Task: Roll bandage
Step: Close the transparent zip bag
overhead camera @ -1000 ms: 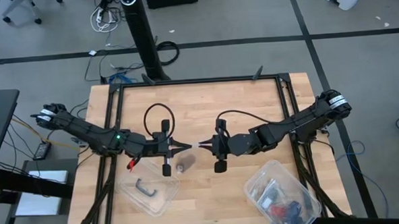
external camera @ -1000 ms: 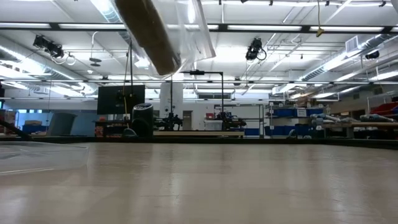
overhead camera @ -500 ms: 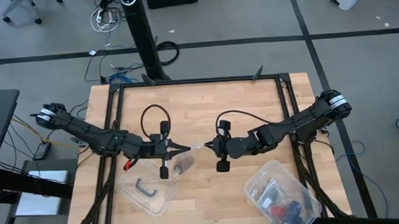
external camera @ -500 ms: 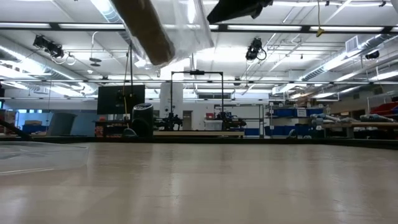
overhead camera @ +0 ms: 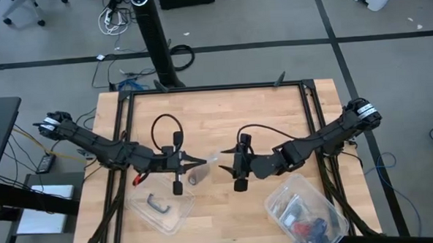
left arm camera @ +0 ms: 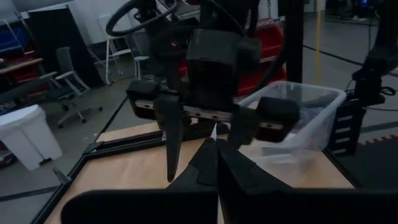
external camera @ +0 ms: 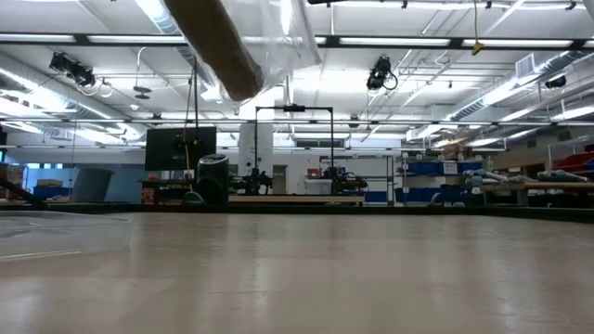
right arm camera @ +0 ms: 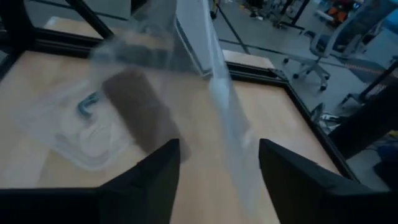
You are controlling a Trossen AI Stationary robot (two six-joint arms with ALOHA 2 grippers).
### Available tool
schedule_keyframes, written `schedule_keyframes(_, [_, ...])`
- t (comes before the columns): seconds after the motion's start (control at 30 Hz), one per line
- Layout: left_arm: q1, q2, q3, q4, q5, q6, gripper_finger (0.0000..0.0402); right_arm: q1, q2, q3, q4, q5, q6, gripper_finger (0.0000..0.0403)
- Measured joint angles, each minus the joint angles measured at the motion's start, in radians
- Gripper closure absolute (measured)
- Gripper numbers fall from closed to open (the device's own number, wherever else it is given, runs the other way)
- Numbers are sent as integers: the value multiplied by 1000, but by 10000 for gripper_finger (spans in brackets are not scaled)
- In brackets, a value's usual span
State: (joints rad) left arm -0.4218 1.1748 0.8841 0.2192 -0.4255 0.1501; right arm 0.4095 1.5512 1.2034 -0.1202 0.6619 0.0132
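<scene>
The bandage (right arm camera: 142, 115), rolled inside a clear bag (right arm camera: 205, 68), was held above the counter (overhead camera: 216, 114) by the closed left gripper (overhead camera: 202, 163), right gripper (right arm camera: 214, 168) spread wide and empty; judged light, soft, slippery.

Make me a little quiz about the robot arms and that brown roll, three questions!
1. True or false: the right gripper has its fingers open.
2. Pick one. The bandage is: A) rolled up inside a clear wrapper; B) clamped in the right gripper; C) unrolled as a long strip.
3. Fill the gap: the left gripper is shut on a corner of the clear ____, holding it above the table.

Key: 1 true. 2 A. 3 wrapper.
</scene>
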Motion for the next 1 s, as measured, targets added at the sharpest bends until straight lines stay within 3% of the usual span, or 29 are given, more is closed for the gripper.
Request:
schedule_keyframes(0.13, [1, 0, 0, 9, 0, 0, 401, -33, 1, 0, 27, -5, -31, 172])
schedule_keyframes(0.23, [1, 0, 0, 11, 0, 2, 401, -50, 1, 0, 42, -15, -47, 193])
schedule_keyframes(0.33, [1, 0, 0, 31, 0, 3, 401, -60, 1, 0, 47, -70, -65, 255])
schedule_keyframes(0.47, [1, 0, 0, 50, 0, 6, 401, -65, 1, -8, 71, -94, -114, 376])
schedule_keyframes(0.5, [1, 0, 0, 49, 0, 6, 401, -66, 1, -8, 79, -94, -136, 387])
schedule_keyframes(0.77, [0, 0, -23, -39, 1, -4, 401, -27, -4, -9, 14, -82, -108, 399])
schedule_keyframes(1.0, [24, 11, -63, -89, 12, -120, 393, -15, -5, -9, -97, -98, 11, 401])
